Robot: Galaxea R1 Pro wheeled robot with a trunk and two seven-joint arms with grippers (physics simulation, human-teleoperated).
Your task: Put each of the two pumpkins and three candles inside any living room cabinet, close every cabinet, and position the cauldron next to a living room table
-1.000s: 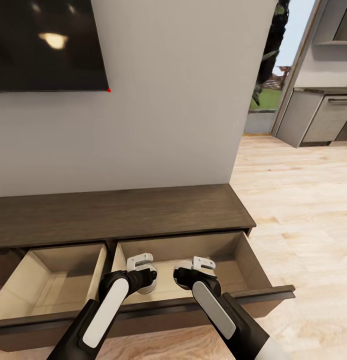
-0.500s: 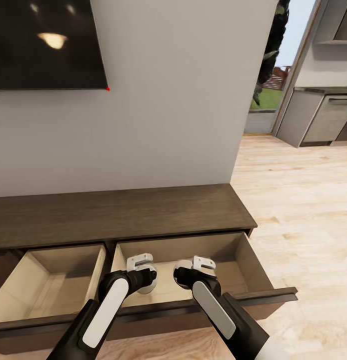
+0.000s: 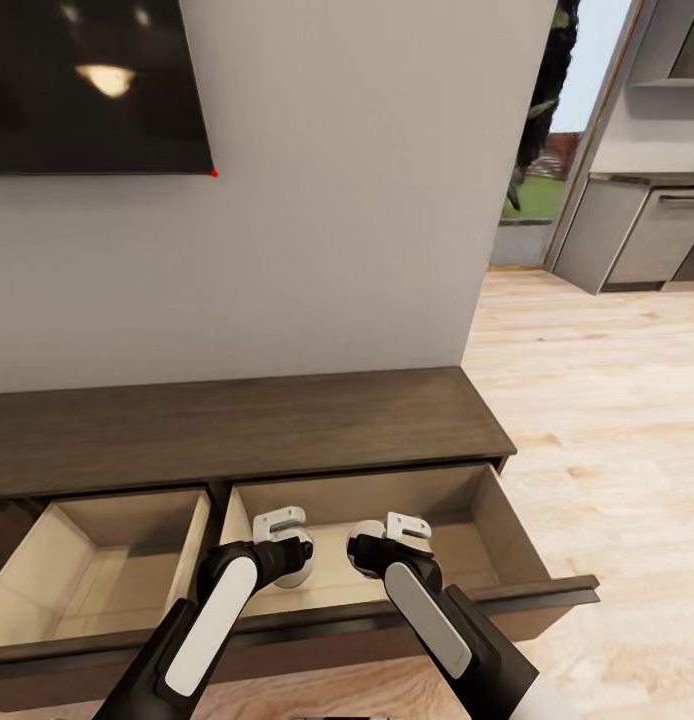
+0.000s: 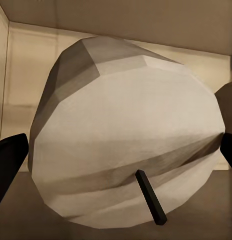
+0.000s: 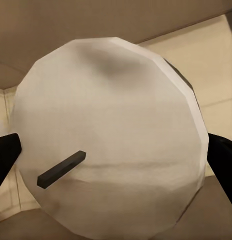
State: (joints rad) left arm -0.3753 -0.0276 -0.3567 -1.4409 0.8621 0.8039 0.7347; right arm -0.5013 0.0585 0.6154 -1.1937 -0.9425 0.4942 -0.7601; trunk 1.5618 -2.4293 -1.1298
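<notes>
Head view: both grippers over cabinet right drawer | left wrist: left gripper grips white candle | right wrist: right gripper grips candle, wick at 8 o'clock.

Head cam sits high, looks forward and down over both arms at the cabinet against the wall, two open drawers nearest; kitchen doorway off to the right, TV corner upper left. Mid-range framing.

Left wrist cam looks along its fingers into the right-hand drawer, very close on a white candle with a dark wick; beige drawer walls behind.

Right wrist cam: same setup, very close on another white candle, beige drawer interior behind.

Overlap: all three views share that right-hand drawer's interior.
</notes>
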